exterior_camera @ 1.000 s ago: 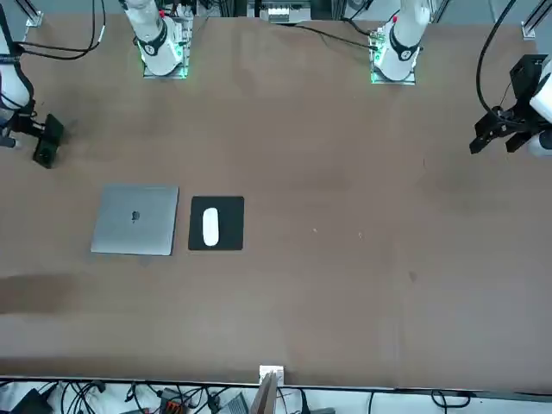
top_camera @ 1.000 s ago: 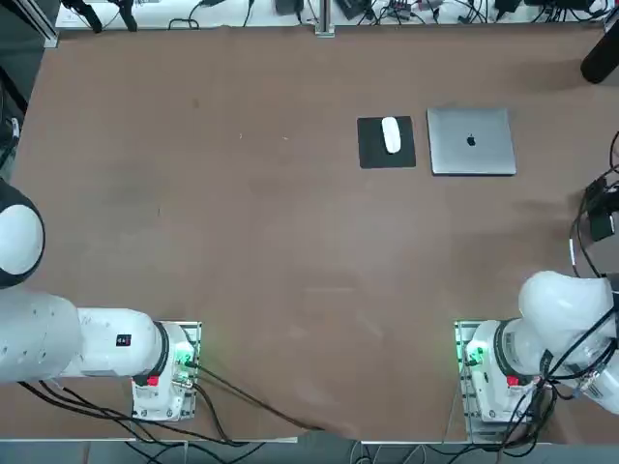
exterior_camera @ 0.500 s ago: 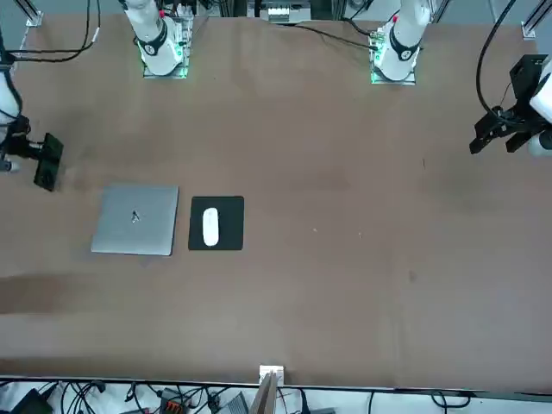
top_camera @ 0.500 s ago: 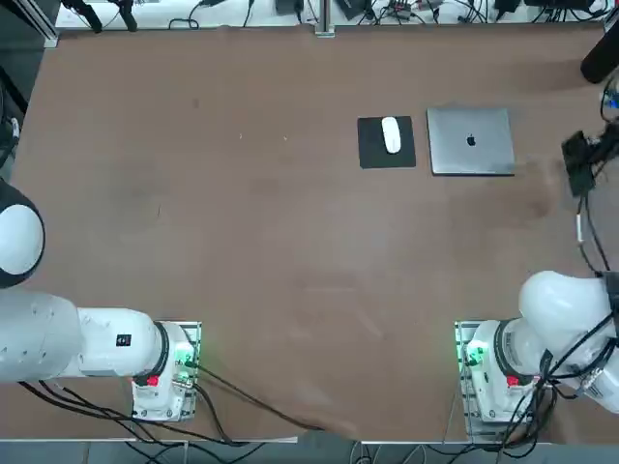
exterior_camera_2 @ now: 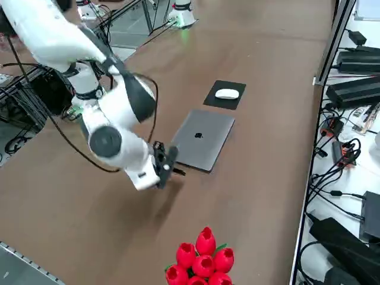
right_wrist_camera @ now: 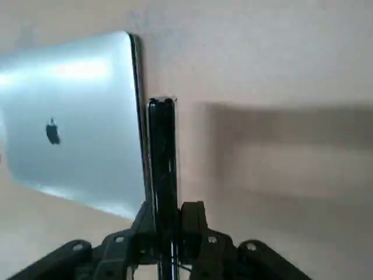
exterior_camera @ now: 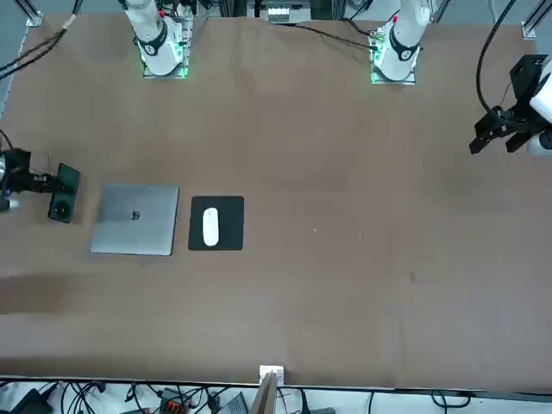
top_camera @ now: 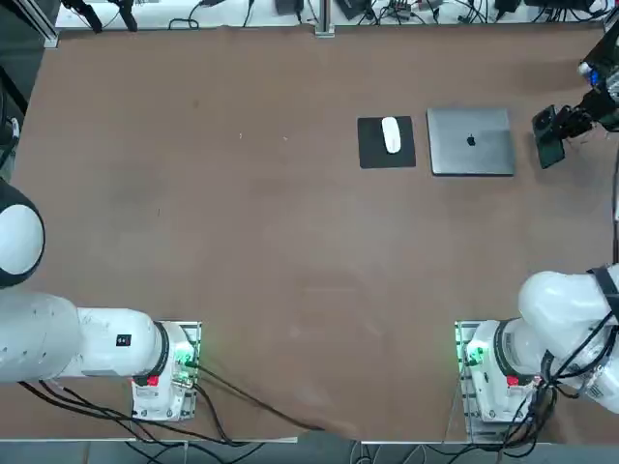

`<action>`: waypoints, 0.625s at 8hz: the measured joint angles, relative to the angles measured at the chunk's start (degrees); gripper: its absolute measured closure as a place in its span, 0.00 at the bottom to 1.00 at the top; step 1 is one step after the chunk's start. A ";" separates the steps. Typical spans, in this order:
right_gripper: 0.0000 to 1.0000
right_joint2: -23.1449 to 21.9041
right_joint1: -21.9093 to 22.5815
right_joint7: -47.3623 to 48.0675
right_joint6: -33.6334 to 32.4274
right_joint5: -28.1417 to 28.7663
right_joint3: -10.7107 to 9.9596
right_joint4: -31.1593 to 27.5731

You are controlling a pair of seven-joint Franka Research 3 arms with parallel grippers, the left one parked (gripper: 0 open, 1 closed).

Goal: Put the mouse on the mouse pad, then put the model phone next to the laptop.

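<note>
The right gripper [right_wrist_camera: 166, 219] pinches the phone [right_wrist_camera: 162, 157] edge-on between its fingers, holding it in the air just beside the laptop [top_camera: 471, 141], on the side away from the mouse pad [top_camera: 386, 143]. The mouse [top_camera: 391, 134] lies on the mouse pad, which sits close beside the laptop on the table [top_camera: 242, 222]

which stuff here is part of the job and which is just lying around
Part of the job:
- mouse, lying on the mouse pad
- laptop, lid shut
- model phone, held edge-up in the right gripper beside the laptop

Just lying about:
- red tulips at the table's near edge in the right side view
- cables off the table
</note>
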 joint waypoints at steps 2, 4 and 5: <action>0.83 5.39 -0.10 -0.69 -0.95 0.73 0.02 4.05; 0.83 6.05 -0.10 -1.14 -1.47 1.18 0.24 4.56; 0.83 5.99 -0.09 -1.42 -1.78 1.84 0.58 4.82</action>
